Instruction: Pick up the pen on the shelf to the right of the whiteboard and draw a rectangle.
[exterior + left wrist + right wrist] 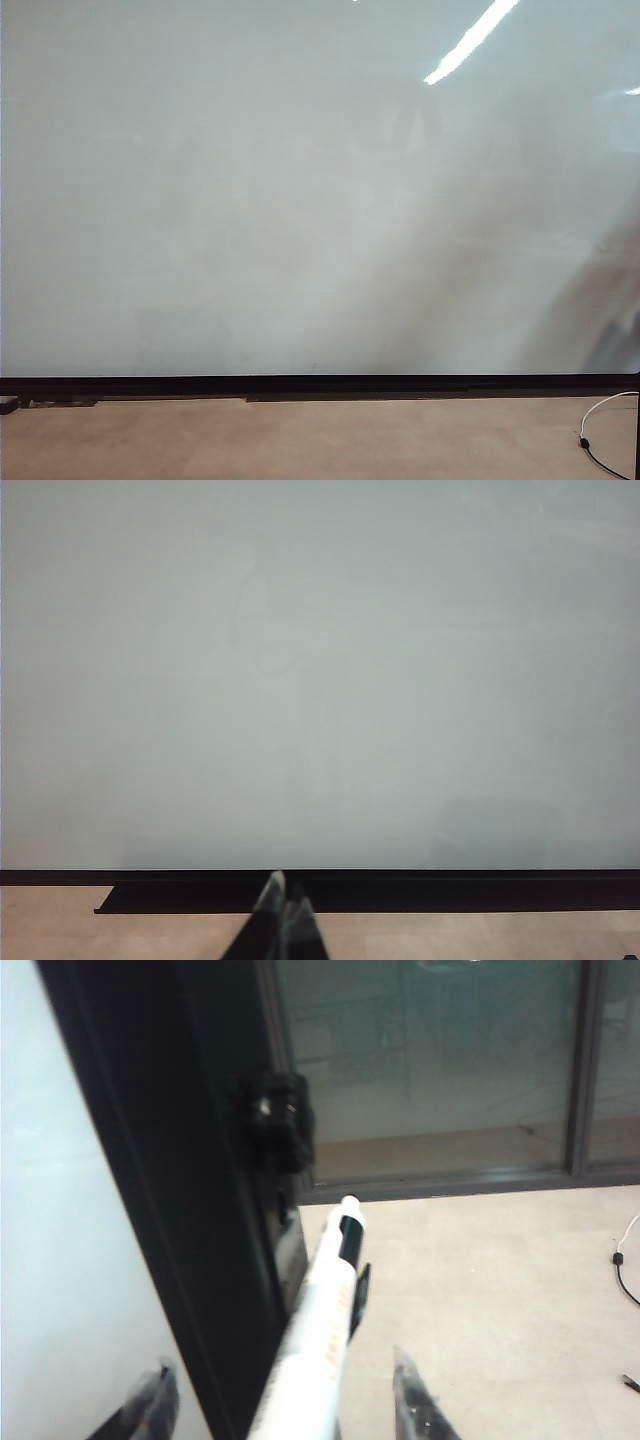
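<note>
Zero strokes: whiteboard [300, 200] blank in exterior view, no rectangle started.
Stage: early, pen pickup not yet done, judged from open jaws around an ungrasped pen.
Pen: pen [322, 1330] white barrel with print, dark band below its far end, lying just right of the board's black frame [170, 1210]; shelf under it not clearly visible.
Right gripper: right gripper [275, 1400] spread wide, one finger each side of the pen, no contact seen; sits at the board's right edge, outside exterior view.
Left gripper: left gripper [283, 905] fingertips together, closed on nothing, parked near the board's bottom edge, facing the board.
Left to do: close on pen, lift, carry to board, draw all four sides.
Risk: slim barrel close to frame, left finger may catch the frame on closing.
</note>
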Available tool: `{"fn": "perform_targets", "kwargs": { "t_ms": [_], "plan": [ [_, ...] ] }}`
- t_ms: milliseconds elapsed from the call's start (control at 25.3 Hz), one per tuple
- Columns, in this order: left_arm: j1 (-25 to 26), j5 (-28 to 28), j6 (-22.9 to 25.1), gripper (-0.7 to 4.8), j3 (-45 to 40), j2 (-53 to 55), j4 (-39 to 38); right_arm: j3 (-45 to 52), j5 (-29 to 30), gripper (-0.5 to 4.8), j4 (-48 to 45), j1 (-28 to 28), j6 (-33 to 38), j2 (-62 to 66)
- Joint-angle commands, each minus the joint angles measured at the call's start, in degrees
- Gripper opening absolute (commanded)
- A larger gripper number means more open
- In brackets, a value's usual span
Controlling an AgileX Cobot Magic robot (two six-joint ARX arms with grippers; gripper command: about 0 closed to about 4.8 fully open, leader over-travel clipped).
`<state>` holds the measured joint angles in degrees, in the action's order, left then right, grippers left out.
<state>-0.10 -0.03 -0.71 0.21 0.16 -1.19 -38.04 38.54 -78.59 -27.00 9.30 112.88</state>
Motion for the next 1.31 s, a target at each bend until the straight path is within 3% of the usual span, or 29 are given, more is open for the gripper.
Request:
{"fn": "perform_targets", "kwargs": {
  "t_ms": [40, 1306],
  "plan": [
    [0.0, 0.2, 0.3, -0.04, 0.2, 0.0, 0.4, -0.5, 0.0, 2.74, -1.4, 0.0, -0.2, -0.3],
    [0.0, 0.2, 0.3, -0.04, 0.2, 0.0, 0.4, -1.5, -0.7, 2.61, -0.9, 0.2, -1.6, -0.3]
  ]
}}
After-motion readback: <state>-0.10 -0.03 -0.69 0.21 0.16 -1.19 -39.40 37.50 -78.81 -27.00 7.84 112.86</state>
